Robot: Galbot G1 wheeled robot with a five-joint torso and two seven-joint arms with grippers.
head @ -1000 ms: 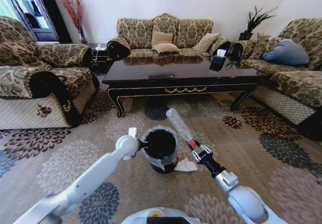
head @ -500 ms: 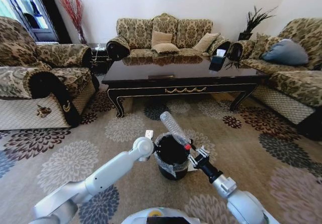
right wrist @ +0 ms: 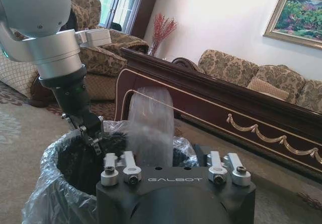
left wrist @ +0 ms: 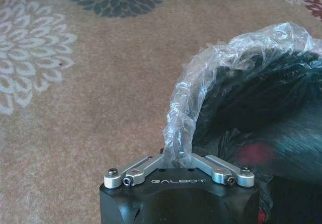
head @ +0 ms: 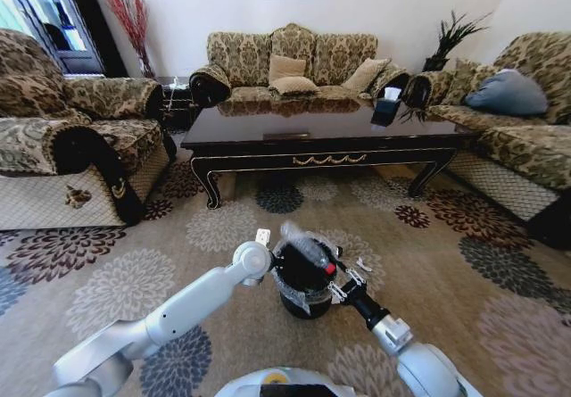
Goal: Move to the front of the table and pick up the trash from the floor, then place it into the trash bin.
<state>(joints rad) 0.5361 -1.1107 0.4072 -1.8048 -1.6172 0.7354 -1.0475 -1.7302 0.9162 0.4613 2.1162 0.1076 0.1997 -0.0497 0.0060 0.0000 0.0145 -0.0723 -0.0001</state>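
Head view: bottle [head: 305, 245] apparently dropping from right jaws, into trash bin [head: 302, 292].

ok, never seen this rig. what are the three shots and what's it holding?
It is a wheeled robot with two arms. The head view looks down at a floral carpet in front of the table. The other two pictures come from cameras on each wrist.

The left gripper pinches the lined rim of the trash bin, holding it. The right gripper is letting go of a clear plastic bottle, which is dropping into the bin. Small white scraps lie on the carpet beside the bin.
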